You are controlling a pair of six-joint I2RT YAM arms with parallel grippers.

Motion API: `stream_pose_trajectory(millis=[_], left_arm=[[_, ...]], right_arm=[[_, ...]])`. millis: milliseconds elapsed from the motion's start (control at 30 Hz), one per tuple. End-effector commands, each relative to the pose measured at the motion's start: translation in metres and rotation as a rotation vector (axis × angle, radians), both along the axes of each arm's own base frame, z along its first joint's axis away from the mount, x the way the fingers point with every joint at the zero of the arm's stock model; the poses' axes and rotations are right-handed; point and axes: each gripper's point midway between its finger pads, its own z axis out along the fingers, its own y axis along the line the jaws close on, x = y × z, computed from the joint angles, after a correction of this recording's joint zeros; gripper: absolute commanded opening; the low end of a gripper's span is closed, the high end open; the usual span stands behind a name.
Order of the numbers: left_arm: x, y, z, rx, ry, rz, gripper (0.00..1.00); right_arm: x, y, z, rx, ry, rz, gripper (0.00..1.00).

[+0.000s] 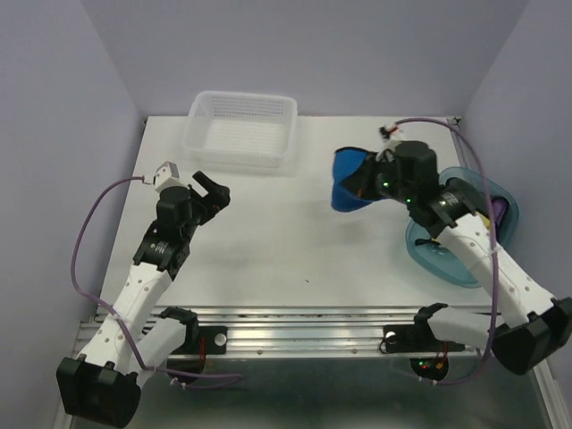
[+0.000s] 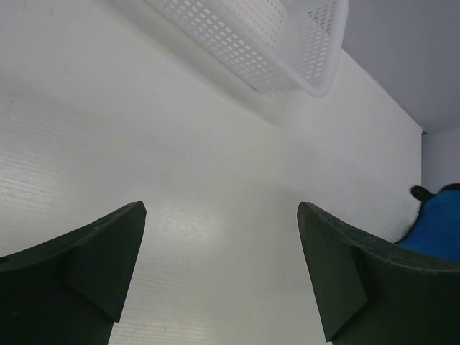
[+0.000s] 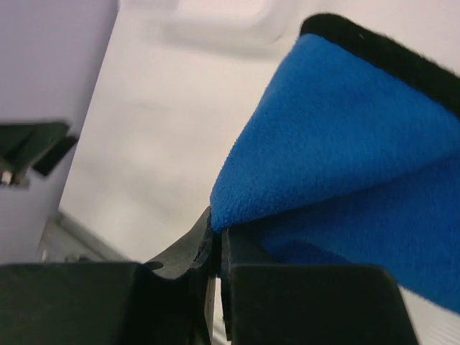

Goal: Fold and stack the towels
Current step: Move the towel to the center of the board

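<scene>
My right gripper (image 1: 365, 177) is shut on a corner of a bright blue towel (image 1: 347, 183) with a dark edge and holds it hanging above the table, left of the tub. In the right wrist view the blue towel (image 3: 345, 151) drapes from my closed fingertips (image 3: 218, 233). My left gripper (image 1: 213, 189) is open and empty above the left part of the table; its wrist view shows both fingers (image 2: 93, 251) wide apart over bare table, with the blue towel (image 2: 438, 226) at the far right. A purple towel (image 1: 501, 207) shows in the tub.
A white mesh basket (image 1: 241, 128) stands at the back centre-left, also in the left wrist view (image 2: 266, 36). A translucent blue tub (image 1: 447, 255) sits at the right edge under my right arm. Grey walls close in both sides.
</scene>
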Motion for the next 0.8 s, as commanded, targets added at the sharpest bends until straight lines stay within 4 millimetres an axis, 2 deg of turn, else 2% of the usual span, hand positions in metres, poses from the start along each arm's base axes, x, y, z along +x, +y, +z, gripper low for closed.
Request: stream_pose_trajectory(millis=[0, 67, 100, 133, 167, 200, 267, 300, 367, 400, 500, 567, 600, 667, 700, 767], left_arm=[[0.000, -0.002, 0.007, -0.005, -0.043, -0.013, 0.99], [-0.002, 0.000, 0.005, -0.006, -0.039, 0.000, 0.99], [-0.004, 0.002, 0.003, -0.013, -0.036, 0.007, 0.99], [-0.005, 0.002, 0.001, -0.013, -0.030, 0.008, 0.99], [-0.006, 0.001, -0.002, -0.014, -0.022, 0.008, 0.99], [-0.007, 0.001, -0.005, -0.014, -0.013, 0.005, 0.99], [-0.007, 0.000, -0.012, -0.016, 0.010, 0.006, 0.99], [-0.009, 0.000, -0.021, -0.016, 0.032, 0.001, 0.99], [-0.011, -0.003, -0.035, -0.024, 0.072, -0.008, 0.99], [-0.014, -0.008, -0.051, -0.028, 0.113, -0.031, 0.99], [-0.022, -0.019, -0.074, -0.042, 0.175, -0.087, 0.99], [-0.033, -0.036, -0.097, -0.048, 0.243, -0.162, 0.99], [-0.043, -0.052, -0.108, -0.048, 0.281, -0.225, 0.99], [-0.054, -0.068, -0.118, -0.042, 0.313, -0.285, 0.99], [-0.061, -0.076, -0.123, -0.043, 0.333, -0.304, 0.99], [-0.077, -0.095, -0.134, -0.023, 0.369, -0.365, 0.99]], right_arm=[[-0.004, 0.057, -0.037, -0.156, 0.004, 0.077, 0.06], [-0.006, 0.061, -0.057, -0.164, 0.026, 0.092, 0.06], [-0.004, 0.059, -0.062, -0.156, 0.029, 0.067, 0.13], [-0.003, 0.053, -0.072, -0.171, 0.048, 0.032, 0.26], [-0.004, 0.045, -0.085, -0.191, 0.079, -0.003, 0.43], [-0.001, 0.028, -0.095, -0.228, 0.104, -0.102, 0.71], [-0.002, 0.012, -0.108, -0.270, 0.133, -0.182, 0.99], [-0.002, -0.001, -0.115, -0.308, 0.148, -0.236, 1.00], [-0.006, -0.008, -0.121, -0.333, 0.165, -0.261, 1.00], [-0.010, -0.008, -0.130, -0.347, 0.185, -0.244, 1.00], [-0.020, -0.005, -0.147, -0.354, 0.225, -0.190, 1.00], [-0.029, 0.003, -0.156, -0.352, 0.250, -0.135, 1.00], [-0.037, 0.010, -0.166, -0.372, 0.266, -0.101, 1.00], [-0.044, 0.023, -0.172, -0.401, 0.268, -0.058, 1.00], [-0.043, 0.030, -0.181, -0.423, 0.281, -0.056, 1.00], [-0.037, 0.045, -0.178, -0.419, 0.268, -0.034, 1.00]])
